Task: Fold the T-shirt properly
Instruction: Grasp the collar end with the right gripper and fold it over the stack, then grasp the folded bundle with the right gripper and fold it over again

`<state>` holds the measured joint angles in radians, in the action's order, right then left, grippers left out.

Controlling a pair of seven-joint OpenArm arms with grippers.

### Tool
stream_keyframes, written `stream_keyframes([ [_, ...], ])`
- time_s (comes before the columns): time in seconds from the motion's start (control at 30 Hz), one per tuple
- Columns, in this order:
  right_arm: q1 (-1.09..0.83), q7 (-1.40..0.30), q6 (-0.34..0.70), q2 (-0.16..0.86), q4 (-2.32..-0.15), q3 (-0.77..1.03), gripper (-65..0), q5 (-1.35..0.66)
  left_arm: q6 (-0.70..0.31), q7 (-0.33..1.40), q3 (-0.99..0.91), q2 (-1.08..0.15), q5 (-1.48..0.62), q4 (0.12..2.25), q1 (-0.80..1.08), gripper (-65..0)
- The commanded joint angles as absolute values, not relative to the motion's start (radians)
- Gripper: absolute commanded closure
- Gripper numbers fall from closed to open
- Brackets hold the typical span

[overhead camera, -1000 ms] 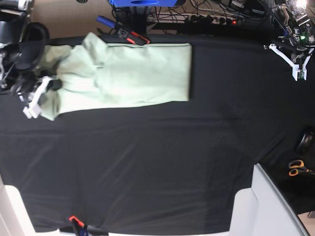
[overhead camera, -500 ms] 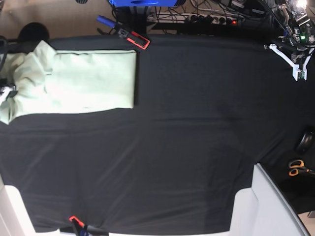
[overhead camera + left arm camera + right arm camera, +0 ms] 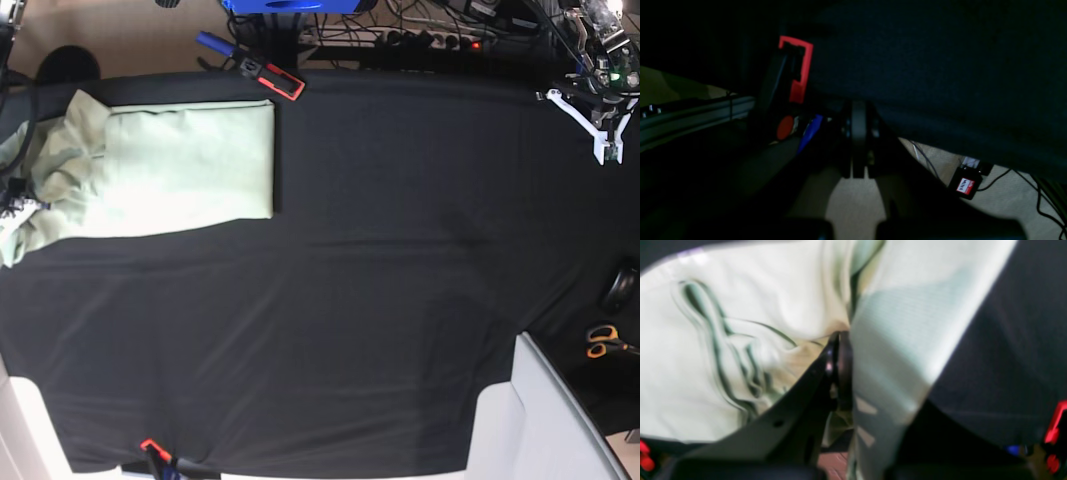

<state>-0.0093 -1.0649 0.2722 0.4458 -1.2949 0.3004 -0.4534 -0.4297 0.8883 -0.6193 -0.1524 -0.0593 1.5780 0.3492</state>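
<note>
The pale mint-green T-shirt (image 3: pixel 180 165) lies as a long folded strip at the far left of the black tablecloth (image 3: pixel 350 300), its left end bunched up and hanging over the table's edge. My right gripper (image 3: pixel 18 197) sits at that bunched end, barely inside the base view. In the right wrist view my right gripper (image 3: pixel 839 340) is shut on the T-shirt (image 3: pixel 740 306), with a fold draped over one finger. My left gripper (image 3: pixel 605 145) hovers at the far right, away from the shirt. Seen from the left wrist, my left gripper (image 3: pixel 858 111) is shut and holds nothing.
A red and black clamp (image 3: pixel 272 78) grips the table's back edge near the shirt's corner, and another red clamp (image 3: pixel 796 70) shows from the left wrist. Orange-handled scissors (image 3: pixel 600 342) and a grey-white panel (image 3: pixel 545 420) lie at the lower right. Cables (image 3: pixel 430 40) run behind the table.
The shirt slid left by roughly a third of its length with my right gripper. Its left end has since bunched up higher. The left arm has not moved.
</note>
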Motion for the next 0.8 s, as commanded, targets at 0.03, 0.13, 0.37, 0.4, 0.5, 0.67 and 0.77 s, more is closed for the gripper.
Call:
stream_keyframes([
  [0.03,-0.013,-1.072,0.232,0.456,-1.357,0.306,-0.1,-0.460,-0.427,0.872,-0.624,-0.168,-0.059,1.592,0.349,0.0],
  [0.13,-0.039,-1.084,0.163,0.438,-1.428,0.303,-0.1,-0.458,-0.427,0.872,-0.624,-0.168,-0.059,1.592,0.349,0.0],
  [0.37,-0.096,-1.090,-0.041,0.438,-1.586,0.124,-0.1,-0.458,-0.427,0.872,-0.624,-0.168,-0.065,1.592,0.349,0.0],
  [0.4,-0.097,-1.092,-0.079,0.438,-1.600,0.097,-0.1,-0.458,-0.427,0.872,-0.624,-0.168,-0.065,1.592,0.349,0.0],
  [0.5,-0.104,-1.093,-0.173,0.438,-1.633,0.033,-0.1,-0.458,-0.427,0.872,-0.624,-0.168,-0.065,1.592,0.349,0.0],
  [0.67,-0.110,-1.093,-0.374,0.446,-1.656,-0.087,-0.1,-0.458,-0.427,0.872,-0.624,-0.168,-0.062,1.592,0.349,0.0],
  [0.77,-0.108,-1.095,-0.458,0.446,-1.656,-0.153,-0.1,-0.458,-0.427,0.872,-0.624,-0.168,-0.065,1.592,0.349,0.0],
])
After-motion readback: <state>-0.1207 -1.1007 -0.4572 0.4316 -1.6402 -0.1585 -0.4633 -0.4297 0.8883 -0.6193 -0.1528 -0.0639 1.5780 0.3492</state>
